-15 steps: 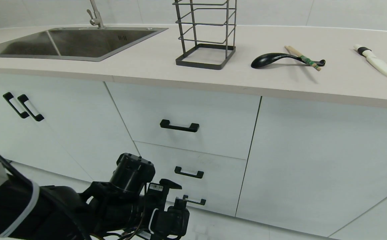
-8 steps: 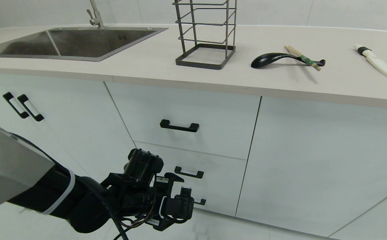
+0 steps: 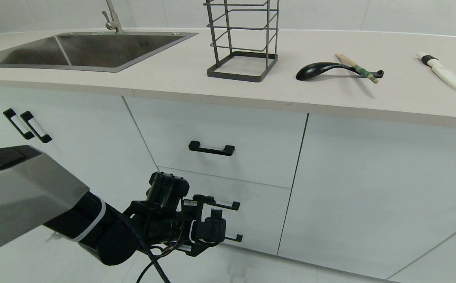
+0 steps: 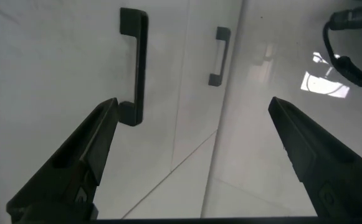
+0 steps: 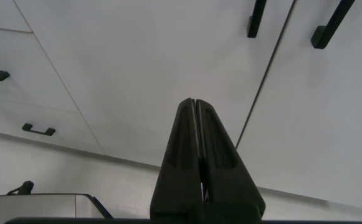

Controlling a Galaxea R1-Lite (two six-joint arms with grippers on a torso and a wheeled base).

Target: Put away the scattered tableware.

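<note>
Spoon (image 3: 311, 72) glossy black, curved | knife (image 3: 444, 74) white, black band | left tool (image 4: 192, 104) spread | right tool (image 5: 195, 107) clenched

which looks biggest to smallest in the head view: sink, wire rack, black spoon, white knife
1. sink
2. wire rack, its top cut off by the frame
3. black spoon and white knife: nearly alike in length, with the spoon looking slightly longer, so this last ranking is unsure
</note>
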